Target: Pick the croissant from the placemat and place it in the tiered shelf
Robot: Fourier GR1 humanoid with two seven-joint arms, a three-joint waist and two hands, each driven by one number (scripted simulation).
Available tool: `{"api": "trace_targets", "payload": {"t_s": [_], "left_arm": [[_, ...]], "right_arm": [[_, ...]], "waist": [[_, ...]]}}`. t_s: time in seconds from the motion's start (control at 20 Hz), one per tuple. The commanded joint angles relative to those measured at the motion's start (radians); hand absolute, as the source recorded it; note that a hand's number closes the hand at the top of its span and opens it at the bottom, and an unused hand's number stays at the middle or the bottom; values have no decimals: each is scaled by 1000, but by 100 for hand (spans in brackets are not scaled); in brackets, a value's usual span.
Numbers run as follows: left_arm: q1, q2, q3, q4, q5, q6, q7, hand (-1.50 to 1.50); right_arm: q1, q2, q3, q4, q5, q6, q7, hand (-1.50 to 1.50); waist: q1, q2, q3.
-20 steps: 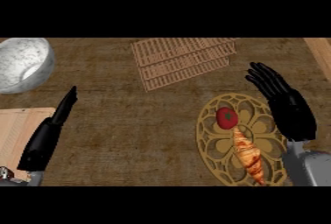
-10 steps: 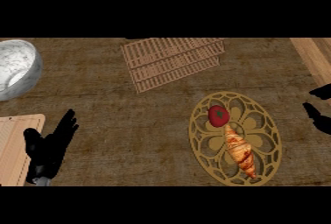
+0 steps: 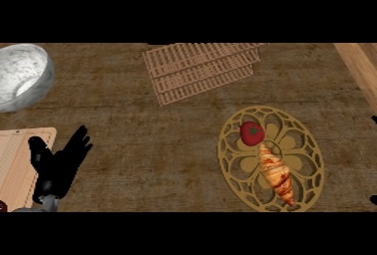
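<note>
Approach step: the croissant (image 3: 276, 175) lay ungrasped on the placemat (image 3: 234, 164), well right of the left hand (image 3: 59, 162), whose fingers were spread and empty. The right hand (image 3: 375, 119) was only a sliver at the edge, so its state could not be told. The next move likely called for a reach and grasp.

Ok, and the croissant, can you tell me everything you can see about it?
The croissant is golden-brown and long, with ridged, baked-looking folds, thick in the middle and narrowing to a point at each end. It lies flat on the round, gold, openwork placemat, slanting from near the mat's middle towards its lower rim. Its upper tip sits right beside a red tomato; whether they touch is unclear. No hand touches it.
</note>
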Motion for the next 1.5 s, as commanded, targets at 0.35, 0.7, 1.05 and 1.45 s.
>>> {"api": "trace_targets", "payload": {"t_s": [0.35, 0.7, 1.05, 1.45], "left_arm": [[-36, -45, -16, -1, -27, -15, 28, 0], [-50, -53, -8, 43, -64, -18, 23, 0], [-75, -62, 35, 79, -70, -48, 5, 0], [-69, -104, 27, 17, -97, -11, 70, 0]], "right_arm": [[5, -5, 239, -434, 161, 77, 583, -150], [-205, 125, 505, -468, 404, 66, 984, -150], [-370, 294, 664, -239, 572, 147, 1105, -150], [-333, 361, 746, -119, 721, 159, 1095, -150]], "waist": [[37, 5, -1], [47, 6, -1], [37, 6, 0], [29, 4, 1]]}}
